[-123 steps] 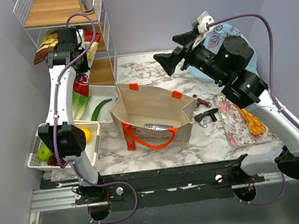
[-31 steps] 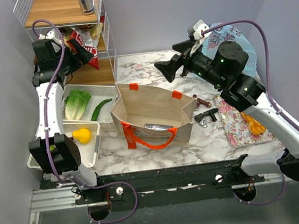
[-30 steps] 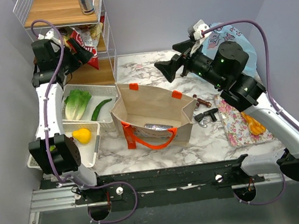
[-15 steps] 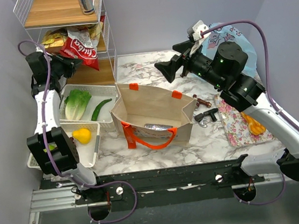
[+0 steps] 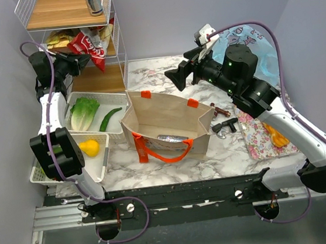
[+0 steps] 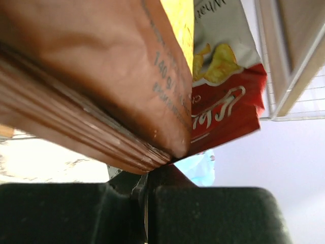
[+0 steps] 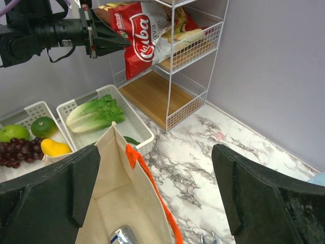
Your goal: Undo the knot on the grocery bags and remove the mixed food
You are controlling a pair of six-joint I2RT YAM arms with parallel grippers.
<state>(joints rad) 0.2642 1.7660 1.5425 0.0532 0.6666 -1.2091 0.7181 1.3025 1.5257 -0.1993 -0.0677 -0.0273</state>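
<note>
so, l gripper (image 5: 80,59) is shut tight, up by the mid shelf of the rack (image 5: 119,38). wrist view puts its tips right under the bottom seam of a brown packet (image 6: 96,76), touching or nearly. can't tell if any of it is pinched. red packet (image 5: 87,43) hangs off the shelf edge just beside, w/ more packets behind it. can (image 5: 94,0) stands upright on the top shelf.

r gripper (image 5: 177,77) is spread wide w/ nothing in it, in the air over the far rim of the tote (image 5: 168,118), not touching it. tote stands upright mid table (image 5: 163,69), mouth open. its orange handles (image 5: 157,152) flop over the near and far sides, and a silver item (image 5: 173,137) lies on its floor. blue bag (image 5: 248,38) sits behind the r arm at far right, mostly hidden.

left of the tote, a tray (image 5: 115,97) holds lettuce (image 5: 83,112) and cucumber (image 5: 110,116). nearer the arm base is a yellow fruit (image 5: 89,147), w/ grapes (image 7: 18,152) and green fruits (image 7: 15,133) just beside it. right of the tote, tools (image 5: 225,125) lie on the marble, then a floral mat (image 5: 253,141) w/ an orange fruit (image 5: 277,135) on it.
</note>
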